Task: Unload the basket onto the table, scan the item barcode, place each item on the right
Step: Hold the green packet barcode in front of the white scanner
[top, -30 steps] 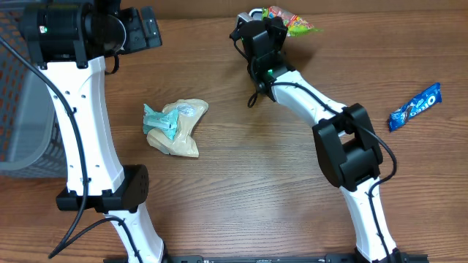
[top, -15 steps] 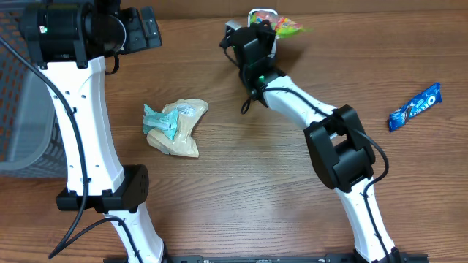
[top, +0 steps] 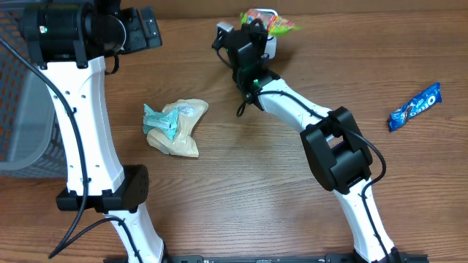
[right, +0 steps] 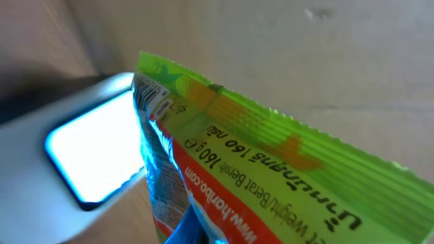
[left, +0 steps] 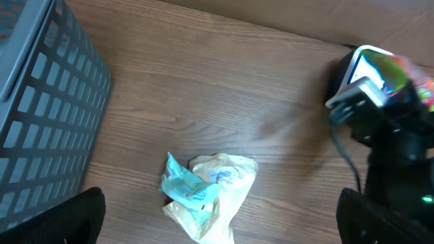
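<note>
Overhead: gripped Haribo bag (top: 281, 24) in fully closed right gripper (top: 257, 28), above scanner (top: 270, 47). Left wrist: spread left gripper (left: 218, 220) wide, holding nothing, over crumpled wrapper (left: 207, 196). Right wrist: showed bag's barcode corner beside lit scanner window.

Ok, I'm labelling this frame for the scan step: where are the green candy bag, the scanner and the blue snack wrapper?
green candy bag (right: 271, 163), right wrist view, on its printed green face.
scanner (right: 95, 159), right wrist view, on its lit window.
blue snack wrapper (top: 414, 107), overhead view, on the middle of the pack.
</note>
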